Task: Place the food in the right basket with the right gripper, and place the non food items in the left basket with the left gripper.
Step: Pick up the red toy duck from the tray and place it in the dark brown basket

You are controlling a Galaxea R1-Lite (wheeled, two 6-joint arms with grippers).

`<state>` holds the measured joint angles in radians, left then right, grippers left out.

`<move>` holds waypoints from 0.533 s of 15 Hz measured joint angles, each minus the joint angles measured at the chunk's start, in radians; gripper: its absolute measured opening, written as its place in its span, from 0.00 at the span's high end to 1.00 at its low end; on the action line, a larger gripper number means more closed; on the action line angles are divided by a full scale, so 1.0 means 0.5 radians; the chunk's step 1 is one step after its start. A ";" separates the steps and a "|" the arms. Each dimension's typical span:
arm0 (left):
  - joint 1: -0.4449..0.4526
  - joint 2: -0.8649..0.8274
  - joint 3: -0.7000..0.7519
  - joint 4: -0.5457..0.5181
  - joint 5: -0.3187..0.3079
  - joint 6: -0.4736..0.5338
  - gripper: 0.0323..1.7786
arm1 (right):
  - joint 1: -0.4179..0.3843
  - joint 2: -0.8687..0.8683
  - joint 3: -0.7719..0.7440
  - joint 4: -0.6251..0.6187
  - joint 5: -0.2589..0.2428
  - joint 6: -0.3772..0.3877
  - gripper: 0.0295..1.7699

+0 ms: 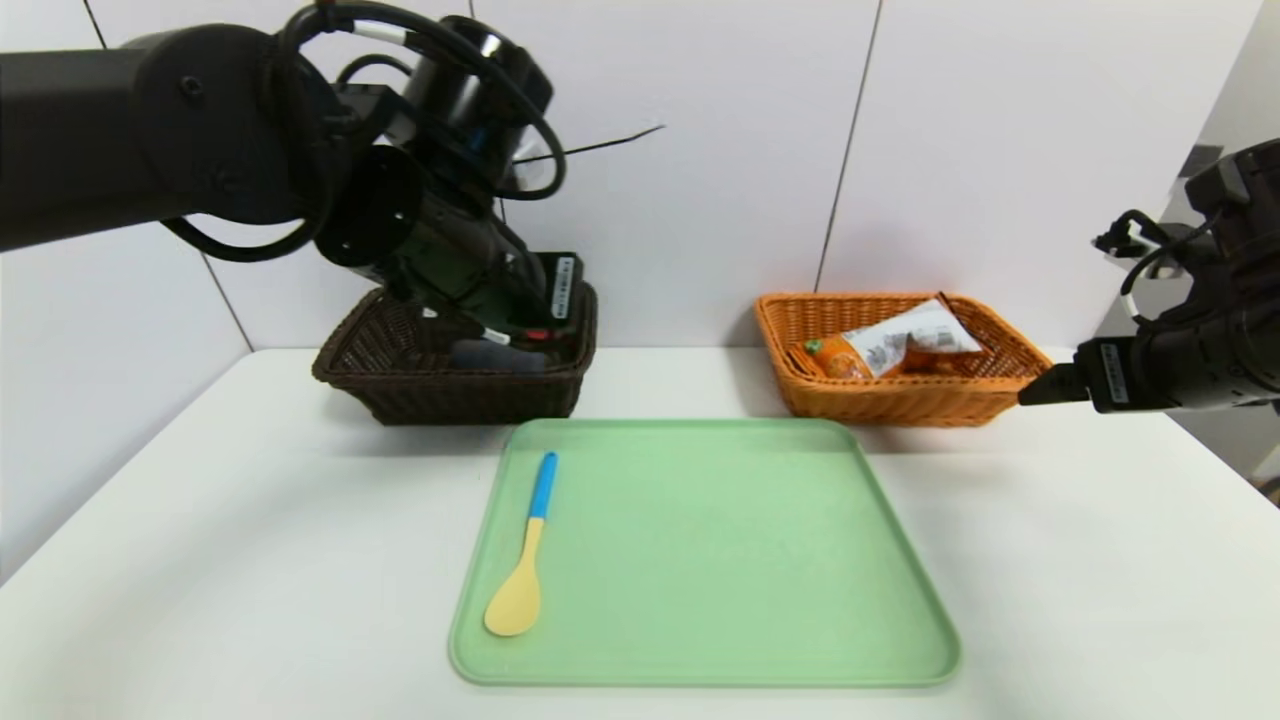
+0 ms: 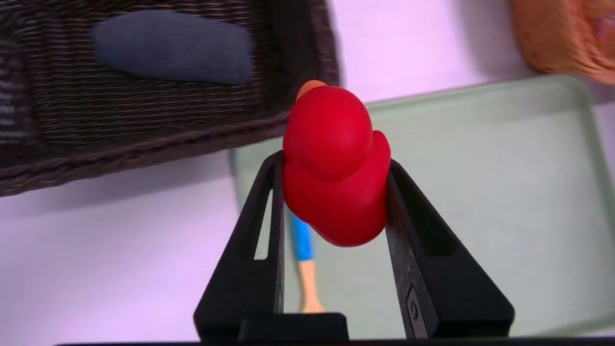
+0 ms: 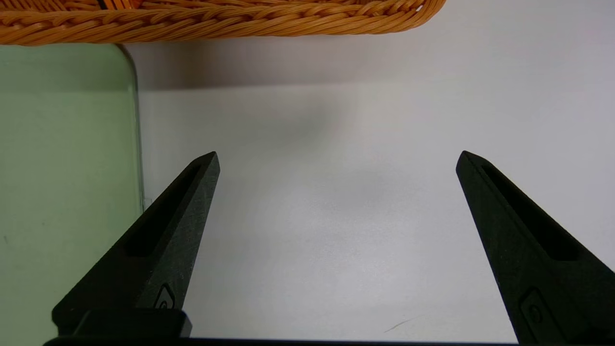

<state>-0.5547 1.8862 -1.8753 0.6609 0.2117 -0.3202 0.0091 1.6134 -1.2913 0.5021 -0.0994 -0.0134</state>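
Nearest in the head view is the green tray (image 1: 710, 560), lying flat on the white tabletop (image 1: 230, 540). Along its left side rests a spoon (image 1: 516, 600) with a blue handle, the handle end toward the baskets and the pale bowl toward the near edge.

Beyond the tray's far right corner, the right claw (image 3: 338, 154) is parked above the tabletop, just beside the orange basket, its fingers spread wide with nothing between them.

Farther back on the left, the left claw (image 2: 335, 192) is at the dark basket (image 1: 480, 390). Its fingers stand partly apart, closed on a rounded red object (image 2: 336, 163), which sits squeezed between the fingertips, touching both, with a small orange bit showing at one end. A grey-blue item (image 2: 173, 46) lies inside the dark basket, apart from the claw.

Across from it, behind the tray's right part, the orange basket (image 1: 900, 405) holds a white and orange packet (image 1: 925, 335) and an orange item with a green mark (image 1: 838, 357), side by side, both well apart from the left claw.
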 joint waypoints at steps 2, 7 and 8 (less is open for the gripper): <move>0.198 -0.018 0.033 -0.012 -0.077 0.077 0.66 | 0.003 0.000 0.001 -0.002 0.001 -0.003 0.04; 0.513 0.044 0.062 -0.154 -0.182 0.314 0.66 | 0.039 -0.001 0.000 -0.002 0.009 -0.015 0.04; 0.546 0.072 0.062 -0.163 -0.194 0.343 0.66 | 0.040 -0.002 -0.001 -0.007 0.019 -0.017 0.04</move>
<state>-0.2819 1.9223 -1.8445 0.5791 0.1145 -0.1485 0.0291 1.6126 -1.2917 0.4987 -0.0898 -0.0219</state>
